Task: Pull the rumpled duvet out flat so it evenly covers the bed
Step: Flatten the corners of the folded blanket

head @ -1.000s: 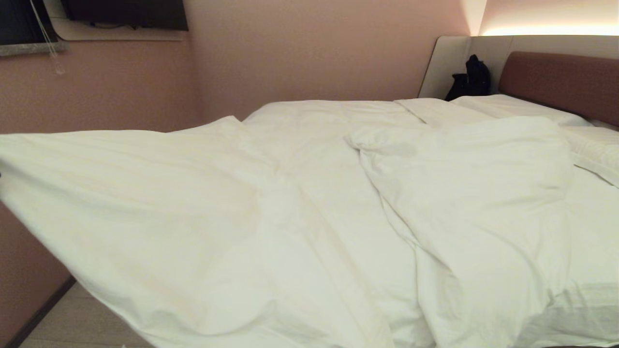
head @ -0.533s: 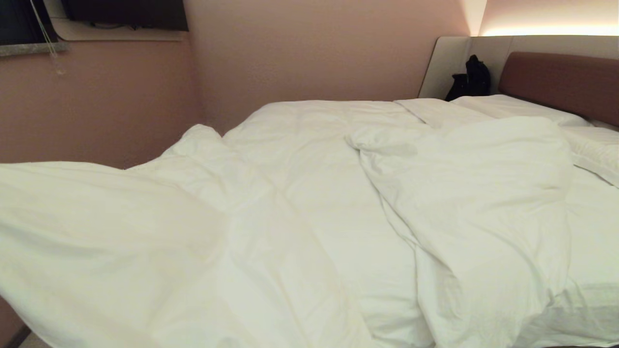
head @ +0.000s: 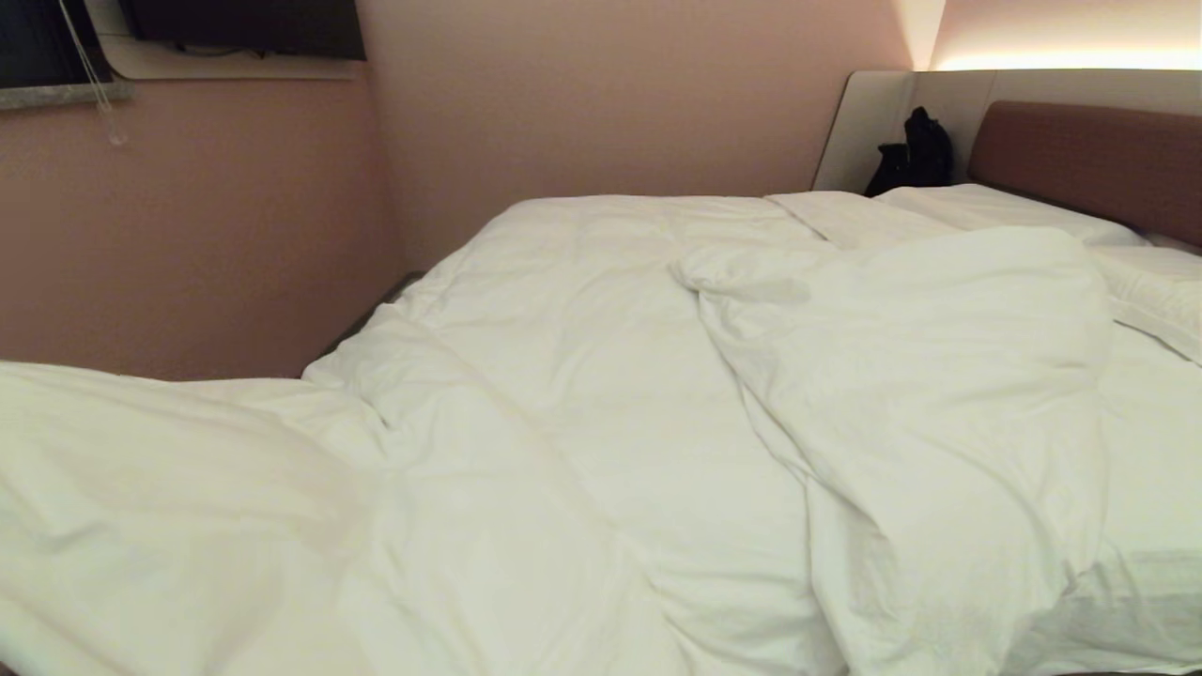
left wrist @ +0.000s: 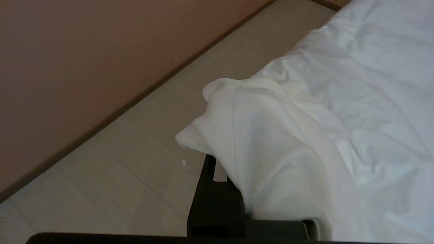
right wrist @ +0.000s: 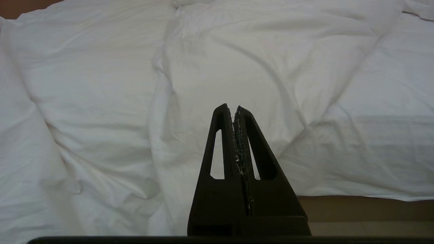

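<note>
- Left tool [left wrist: 234, 176] clamped on a corner of the duvet [left wrist: 271, 142], held out over the floor [left wrist: 135, 142] off the bed's left near corner; cloth bunched and draped over the tips, stitched hem running up from the grip.
- From that grip, duvet trailing away toward the bed [head: 1136, 488], slack near the tool, with a loose fold mounded at lower left in the head view.
- Farther out: one long ridge of duvet [head: 883, 376] doubled over itself on the right half, running across the bed down to the near long side edge; long axis roughly side-to-side.
- Right tool [right wrist: 234, 112] pressed shut on nothing, parked just off the near long side edge, pointing at the duvet [right wrist: 237, 61], that ridge ahead of it and to one side.
- Judged: slack gone on the left only when pulled away from the ridge, outward and toward the foot; right tool nearer the doubled-over part.
- Risk: a one-corner pull dragging the duvet askew.
</note>
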`<state>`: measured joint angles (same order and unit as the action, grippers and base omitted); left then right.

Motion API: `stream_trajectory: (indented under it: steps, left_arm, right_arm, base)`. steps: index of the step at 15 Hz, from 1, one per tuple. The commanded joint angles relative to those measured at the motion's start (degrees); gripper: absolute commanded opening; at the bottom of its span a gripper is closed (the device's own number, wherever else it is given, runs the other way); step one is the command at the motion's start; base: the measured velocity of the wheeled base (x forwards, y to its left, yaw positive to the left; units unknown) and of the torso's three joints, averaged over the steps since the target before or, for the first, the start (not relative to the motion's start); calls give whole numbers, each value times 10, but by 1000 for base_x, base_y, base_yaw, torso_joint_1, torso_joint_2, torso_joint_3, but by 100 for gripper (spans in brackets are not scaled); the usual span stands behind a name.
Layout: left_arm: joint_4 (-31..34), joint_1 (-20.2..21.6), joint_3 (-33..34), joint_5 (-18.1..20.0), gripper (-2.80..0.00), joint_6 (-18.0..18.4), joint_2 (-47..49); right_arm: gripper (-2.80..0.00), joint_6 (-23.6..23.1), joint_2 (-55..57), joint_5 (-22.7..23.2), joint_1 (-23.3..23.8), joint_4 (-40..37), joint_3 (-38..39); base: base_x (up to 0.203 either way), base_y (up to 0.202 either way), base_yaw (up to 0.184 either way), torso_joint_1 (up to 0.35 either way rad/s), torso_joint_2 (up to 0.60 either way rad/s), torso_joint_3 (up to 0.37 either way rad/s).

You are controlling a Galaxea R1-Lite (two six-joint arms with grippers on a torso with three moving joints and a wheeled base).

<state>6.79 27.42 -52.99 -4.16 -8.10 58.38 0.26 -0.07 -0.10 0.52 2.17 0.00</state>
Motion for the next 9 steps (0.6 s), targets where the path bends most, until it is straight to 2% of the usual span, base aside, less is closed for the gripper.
stream_trajectory:
  steps: [1, 4, 6, 9]
  left_arm:
    - [0, 1, 2, -4, -280, -1, 2]
    - [2, 15, 1, -15, -280, 1, 4]
    - [2, 22, 2, -51, -280, 18, 1]
    - [3, 40, 5, -73, -280, 40, -3]
  right_arm:
    - [-280, 0, 1, 0, 0, 0, 0]
    - [-280, 0, 1, 0, 0, 0, 0]
    - [-280, 0, 1, 0, 0, 0, 0]
    - [-280, 0, 1, 0, 0, 0, 0]
  base:
    - [0, 0, 0, 0, 0, 0]
    - [0, 0, 0, 0, 0, 0]
    - [0, 0, 0, 0, 0, 0]
    - [0, 0, 0, 0, 0, 0]
